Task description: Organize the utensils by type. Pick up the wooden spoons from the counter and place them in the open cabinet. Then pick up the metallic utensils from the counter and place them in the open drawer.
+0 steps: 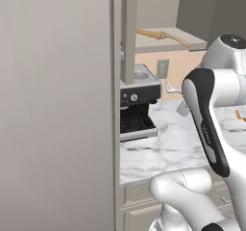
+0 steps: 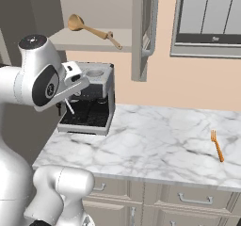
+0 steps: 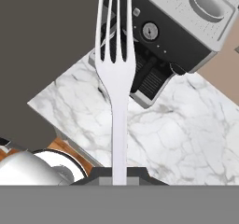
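Inspector A: The silver fork (image 3: 115, 73) is seen in the hand view, running from the bottom centre of the frame up to the top centre. The gripper (image 3: 119, 176) is closed on the lower end of its handle, fingertips at the bottom edge of the frame.

Inspector B: Confirmed. In the left base view the same fork (image 1: 171, 87) is noted right of centre, raised above the worktop (image 1: 163, 148) and in front of the coffee machine (image 1: 137, 97). Orientation?

Inspector A: The long axis lies in line with the gripper, tines pointing away from it toward the coffee machine. In the right base view the handle (image 2: 69, 106) is seen slanting down below the wrist.

Inspector B: Handling?

Inspector A: It is judged thin, stiff, light and smooth, so twisting or slipping in a handle-end hold is considered possible; a hold nearer the middle would be steadier.

Inspector B: Remaining items?

Inspector A: An orange fork (image 2: 217, 146) is recorded flat on the worktop at the right of the right base view, tines toward the wall. A wooden spoon (image 2: 92, 30) is recorded on the cabinet (image 2: 141, 36) shelf at upper left, bowl to the left.
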Tool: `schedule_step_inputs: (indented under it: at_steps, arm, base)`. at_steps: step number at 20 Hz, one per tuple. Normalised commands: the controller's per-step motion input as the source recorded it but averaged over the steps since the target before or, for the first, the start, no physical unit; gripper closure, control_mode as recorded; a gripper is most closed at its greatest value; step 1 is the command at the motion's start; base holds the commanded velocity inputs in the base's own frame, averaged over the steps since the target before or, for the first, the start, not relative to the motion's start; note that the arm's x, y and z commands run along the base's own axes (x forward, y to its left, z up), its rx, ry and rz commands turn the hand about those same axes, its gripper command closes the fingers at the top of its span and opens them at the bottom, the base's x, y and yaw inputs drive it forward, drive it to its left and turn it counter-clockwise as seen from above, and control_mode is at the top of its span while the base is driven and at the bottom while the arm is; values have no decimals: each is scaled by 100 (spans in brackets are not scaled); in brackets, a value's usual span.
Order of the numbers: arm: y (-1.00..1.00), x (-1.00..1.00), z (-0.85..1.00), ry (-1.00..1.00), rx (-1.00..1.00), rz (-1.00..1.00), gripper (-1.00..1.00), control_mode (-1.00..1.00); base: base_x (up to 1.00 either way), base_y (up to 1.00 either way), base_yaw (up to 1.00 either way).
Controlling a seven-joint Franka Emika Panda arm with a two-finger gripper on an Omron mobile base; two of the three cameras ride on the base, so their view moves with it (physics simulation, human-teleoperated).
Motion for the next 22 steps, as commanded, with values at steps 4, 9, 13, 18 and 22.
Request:
schedule_step_inputs:
  at_steps: [4, 9, 13, 18, 22]
  arm:
    - [0, 0, 0, 0, 0, 0, 100, -100]
    - [0, 0, 0, 0, 0, 0, 100, 100]
    - [0, 0, 0, 0, 0, 0, 100, 100]
    - [0, 0, 0, 0, 0, 0, 100, 100]
    - [0, 0, 0, 0, 0, 0, 100, 100]
  base:
    - [0, 0, 0]
    - [0, 1, 0]
    - [-14, 0, 4]
    - [-38, 0, 4]
    - [-58, 0, 3]
